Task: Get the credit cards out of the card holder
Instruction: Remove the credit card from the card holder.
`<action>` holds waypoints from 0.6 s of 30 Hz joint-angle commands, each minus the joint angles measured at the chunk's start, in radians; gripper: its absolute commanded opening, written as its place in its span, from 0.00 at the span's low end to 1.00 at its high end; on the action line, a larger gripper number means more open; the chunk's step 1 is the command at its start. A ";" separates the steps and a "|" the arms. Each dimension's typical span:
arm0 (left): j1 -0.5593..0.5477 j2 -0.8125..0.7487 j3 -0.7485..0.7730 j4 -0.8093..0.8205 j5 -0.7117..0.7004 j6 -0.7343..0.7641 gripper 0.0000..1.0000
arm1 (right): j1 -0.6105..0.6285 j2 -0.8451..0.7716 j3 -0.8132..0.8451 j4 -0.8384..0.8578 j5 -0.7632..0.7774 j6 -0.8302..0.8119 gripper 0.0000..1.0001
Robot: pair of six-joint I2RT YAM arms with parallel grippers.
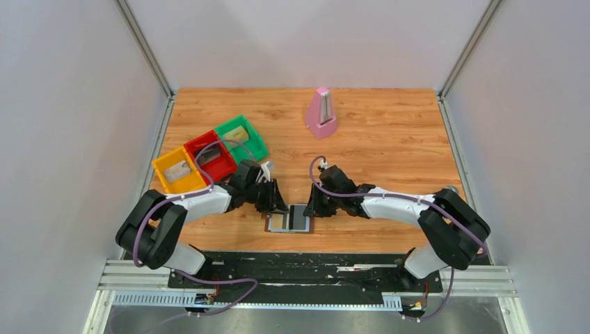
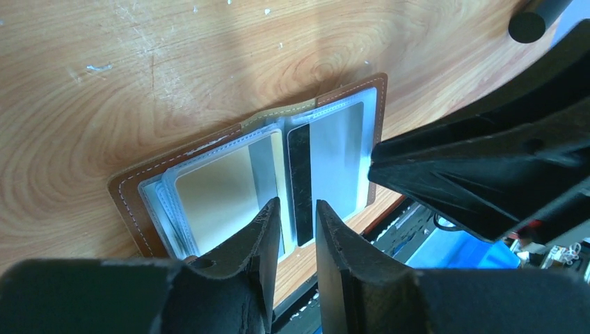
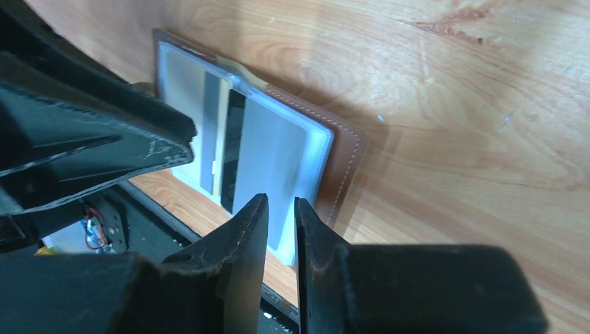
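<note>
Left wrist: open card holder

- The top external camera sits high above and behind the arm bases. It looks down and forward over the whole table, from far off, with the enclosure walls at its edges.
- The left wrist camera looks down along the left gripper, very near the card holder, which fills mid-view.
- The right wrist camera looks down past the right gripper, equally close, from the opposite side.
- All three views share the open card holder. Each wrist view also catches the other arm's gripper at its edge.
</note>
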 commanded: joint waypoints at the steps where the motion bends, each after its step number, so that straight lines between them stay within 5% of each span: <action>1: 0.003 0.008 -0.011 0.063 0.017 0.003 0.34 | 0.004 0.046 0.022 0.053 0.006 -0.008 0.21; 18: 0.001 0.059 -0.032 0.144 0.052 -0.012 0.38 | 0.003 0.119 -0.012 0.067 0.011 0.008 0.16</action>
